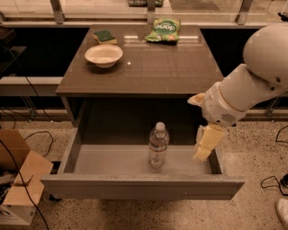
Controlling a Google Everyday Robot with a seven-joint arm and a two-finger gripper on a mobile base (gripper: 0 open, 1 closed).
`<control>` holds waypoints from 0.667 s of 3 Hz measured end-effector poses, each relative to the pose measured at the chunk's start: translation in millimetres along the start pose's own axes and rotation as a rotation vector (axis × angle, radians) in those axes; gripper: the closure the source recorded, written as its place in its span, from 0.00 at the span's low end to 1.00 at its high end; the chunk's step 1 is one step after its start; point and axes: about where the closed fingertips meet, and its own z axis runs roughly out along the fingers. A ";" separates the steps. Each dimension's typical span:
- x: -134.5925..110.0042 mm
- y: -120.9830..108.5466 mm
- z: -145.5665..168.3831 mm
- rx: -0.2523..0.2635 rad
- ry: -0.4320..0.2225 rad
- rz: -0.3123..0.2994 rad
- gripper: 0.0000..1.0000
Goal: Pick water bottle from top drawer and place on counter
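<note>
The water bottle (158, 144) stands upright in the middle of the open top drawer (135, 187), white cap up. The counter (148, 72) is the glossy brown top above the drawer. My gripper (201, 122) is at the drawer's right side, above its right wall and to the right of the bottle, apart from it. Its pale fingers (207, 142) are spread, one pointing down into the drawer and one near the counter's front edge. It holds nothing. The white arm reaches in from the right.
On the counter are a white bowl (104, 55), a green sponge (104, 36) and a green snack bag (164, 29). A pale ledge with metal posts (58, 13) runs behind. A cardboard box (18, 179) and cables lie on the floor at left.
</note>
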 end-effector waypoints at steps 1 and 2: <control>-16.0 -5.8 47.4 -0.067 -0.014 0.000 0.00; -34.1 -6.7 74.5 -0.109 -0.023 -0.019 0.00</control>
